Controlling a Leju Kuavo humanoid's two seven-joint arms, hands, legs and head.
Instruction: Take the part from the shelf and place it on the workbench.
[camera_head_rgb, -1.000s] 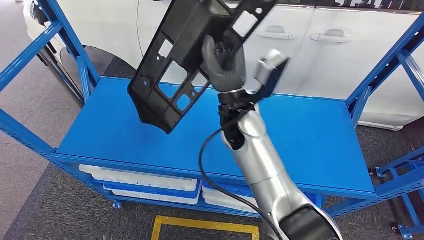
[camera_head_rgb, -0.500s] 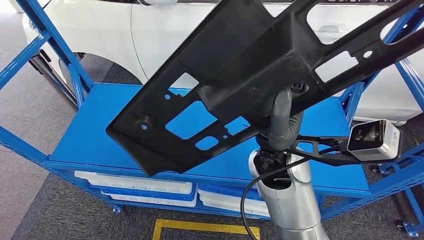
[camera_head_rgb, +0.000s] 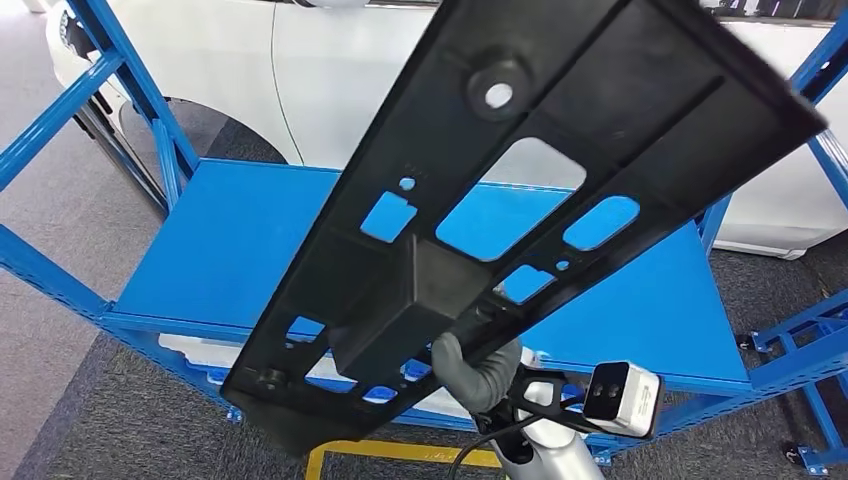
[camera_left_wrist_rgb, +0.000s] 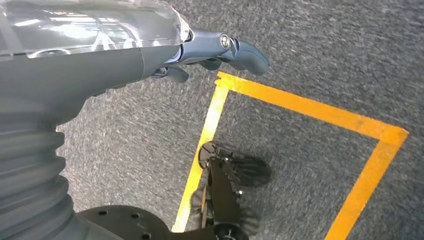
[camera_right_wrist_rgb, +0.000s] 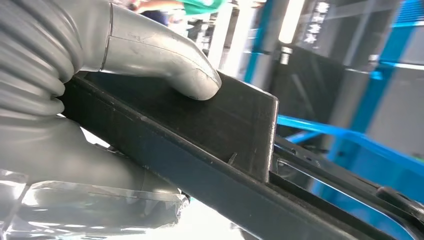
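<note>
A long black plastic part (camera_head_rgb: 560, 130) with several cut-out windows and a raised box at its middle hangs in the air, slanting across the head view in front of the blue shelf (camera_head_rgb: 230, 240). My right hand (camera_head_rgb: 478, 372) grips it from below at the box. In the right wrist view the grey thumb (camera_right_wrist_rgb: 165, 60) presses on the box of the part (camera_right_wrist_rgb: 220, 125), with the palm under the part's edge. My left hand (camera_left_wrist_rgb: 210, 52) hangs over the grey floor, fingers loosely extended, holding nothing.
The shelf's blue top board is bare, with white trays (camera_head_rgb: 190, 350) on the level below. Blue uprights (camera_head_rgb: 110, 70) frame it on both sides. A white car (camera_head_rgb: 250, 70) stands behind. Yellow tape (camera_left_wrist_rgb: 310, 107) marks a square on the floor.
My right arm has drawn back and down from the shelf. The part has swung and turned with it, now much closer to the head camera and covering more of the picture.
</note>
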